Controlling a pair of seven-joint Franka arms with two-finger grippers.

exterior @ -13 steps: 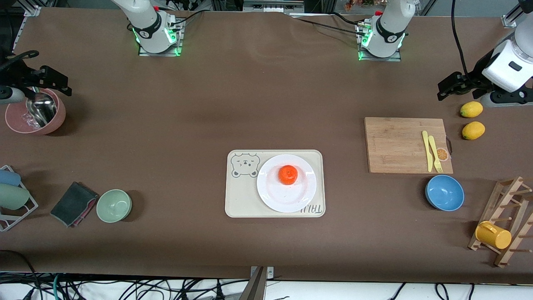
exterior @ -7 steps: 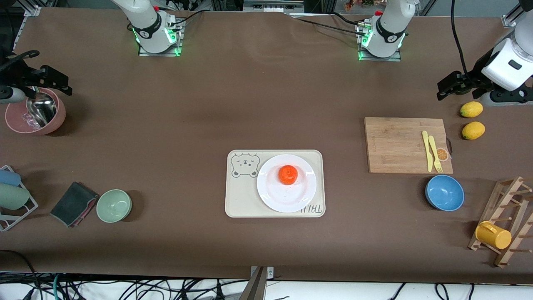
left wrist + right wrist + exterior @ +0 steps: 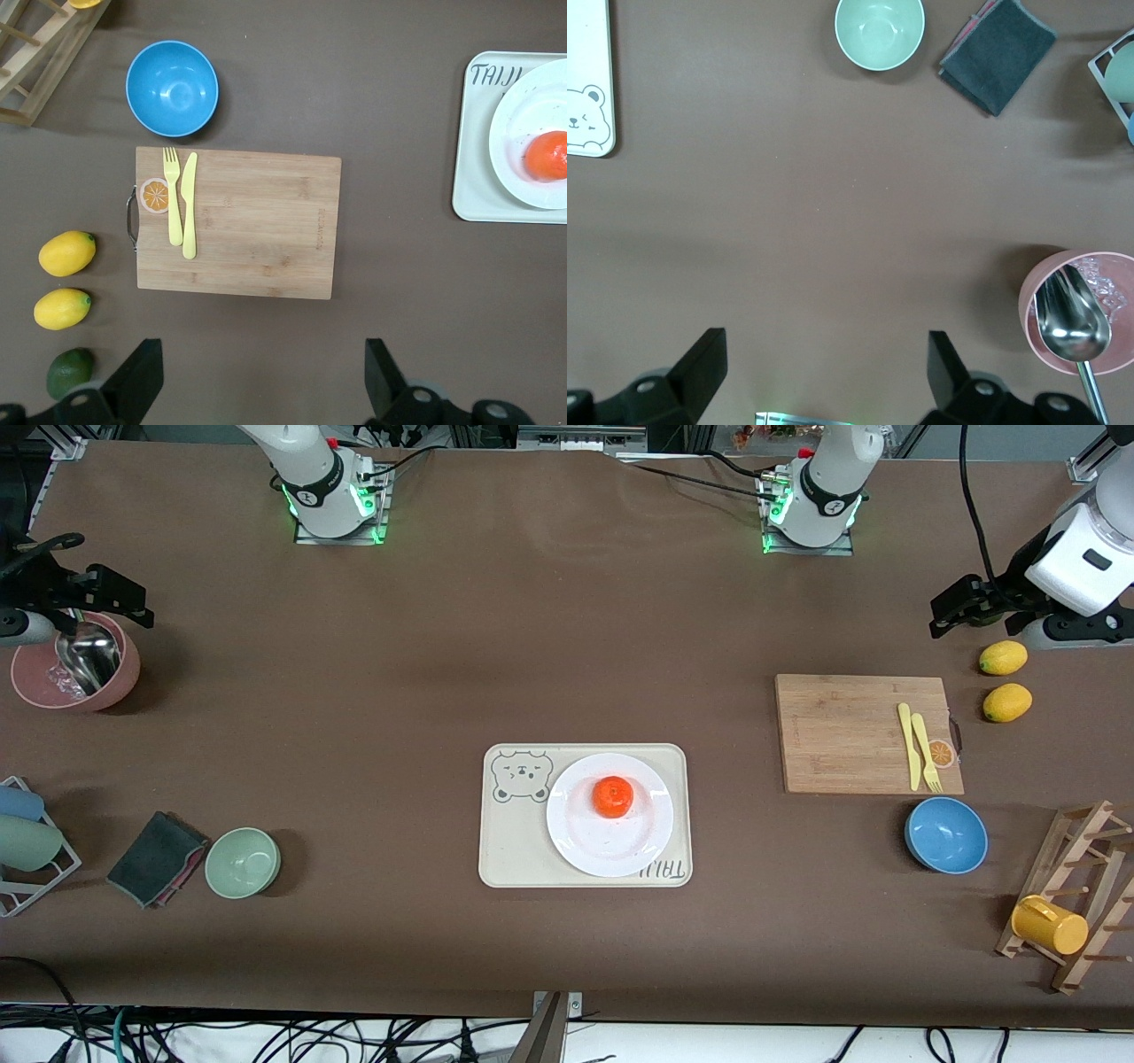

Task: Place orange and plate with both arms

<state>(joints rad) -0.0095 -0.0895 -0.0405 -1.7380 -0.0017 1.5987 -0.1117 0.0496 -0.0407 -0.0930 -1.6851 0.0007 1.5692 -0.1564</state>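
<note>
**A:** Starting at the right arm's end of the tabletop: the right claw (image 3: 824, 341) hangs at the frame's edge, over the pink bowl (image 3: 131, 666) with the metal scoop in it. Its wrist view shows both fingers spread wide, nothing between them.

**B:** Empty and waiting. Now the middle of the frame, a touch below centre.

**A:** There's the beige tray (image 3: 514, 841) with the bear drawing. The plate (image 3: 611, 849) sits flat on it, at the end away from the bear, and the orange (image 3: 613, 796) rests on the plate, just above its middle in the frame.

**B:** So fruit on plate, plate on tray. That reads to me as the placing done.

**A:** Carrying on across: the cutting board (image 3: 850, 735), then the left claw (image 3: 261, 350), up near the lemons (image 3: 1003, 657). Fingers wide apart again, holding nothing.

**B:** And the relation that matters?

**A:** The orange lies between the two claws, well apart from both, lower in the frame than either. The left claw looks the nearer one, with the board in between. The fruit is round, so it has no long axis to line up on.
</note>
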